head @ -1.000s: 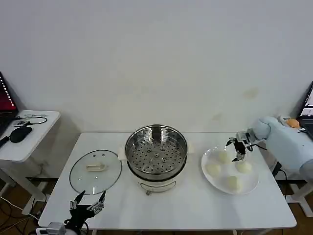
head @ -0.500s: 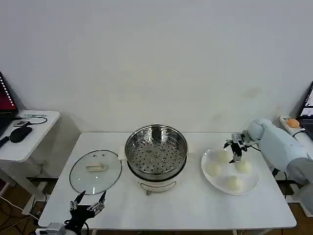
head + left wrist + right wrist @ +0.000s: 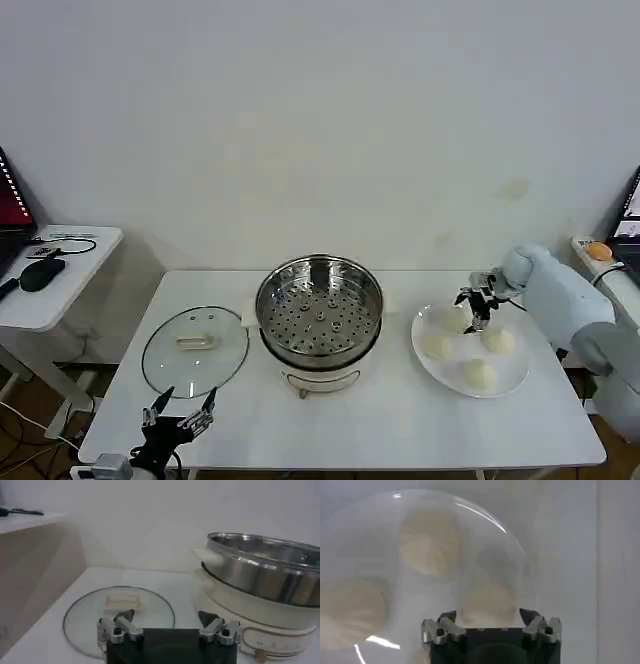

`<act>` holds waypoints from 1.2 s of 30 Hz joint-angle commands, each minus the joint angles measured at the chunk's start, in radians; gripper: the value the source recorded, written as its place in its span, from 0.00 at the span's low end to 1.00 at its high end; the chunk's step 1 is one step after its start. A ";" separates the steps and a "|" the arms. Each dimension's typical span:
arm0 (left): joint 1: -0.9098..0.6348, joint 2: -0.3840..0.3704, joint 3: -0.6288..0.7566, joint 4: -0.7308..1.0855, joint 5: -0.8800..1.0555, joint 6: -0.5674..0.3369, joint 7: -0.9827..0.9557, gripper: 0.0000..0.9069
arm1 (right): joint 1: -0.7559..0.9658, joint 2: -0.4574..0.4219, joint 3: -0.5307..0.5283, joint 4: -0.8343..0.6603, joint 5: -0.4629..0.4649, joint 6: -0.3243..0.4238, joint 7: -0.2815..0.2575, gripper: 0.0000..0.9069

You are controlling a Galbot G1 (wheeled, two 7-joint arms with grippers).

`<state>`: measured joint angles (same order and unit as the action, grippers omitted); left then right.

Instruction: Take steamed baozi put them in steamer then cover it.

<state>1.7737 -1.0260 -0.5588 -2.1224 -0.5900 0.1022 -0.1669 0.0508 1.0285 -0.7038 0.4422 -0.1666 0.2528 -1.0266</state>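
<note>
Several cream-white baozi lie on a white plate (image 3: 516, 376) at the table's right; one (image 3: 437, 346) is nearest the steamer. My right gripper (image 3: 474, 304) hangs open just above the plate's back-left baozi (image 3: 456, 321). In the right wrist view that baozi (image 3: 487, 602) sits between the spread fingers of the right gripper (image 3: 489, 617), untouched. The steamer (image 3: 320, 308) stands mid-table, its perforated tray bare. The glass cover (image 3: 195, 350) lies flat to its left. My left gripper (image 3: 180, 421) waits open at the front edge, near the cover (image 3: 120, 611) and apart from it.
A white side table (image 3: 55, 275) with a black mouse and cables stands at the far left. The steamer's white base (image 3: 235, 612) sits close to the left gripper (image 3: 166, 617). Bare tabletop lies in front of the steamer and plate.
My right gripper has shifted a little to the left over the plate, settling above the back-left baozi. The left arm, cover and steamer have not moved.
</note>
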 commanded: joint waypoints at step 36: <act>0.006 0.008 0.012 0.008 -0.006 0.000 -0.018 1.00 | 0.377 -0.164 -0.341 0.487 0.260 0.165 0.018 0.67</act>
<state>1.7793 -1.0186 -0.5474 -2.1140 -0.5954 0.1021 -0.1857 0.3081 0.8785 -0.9554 0.8160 0.0313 0.3464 -1.0186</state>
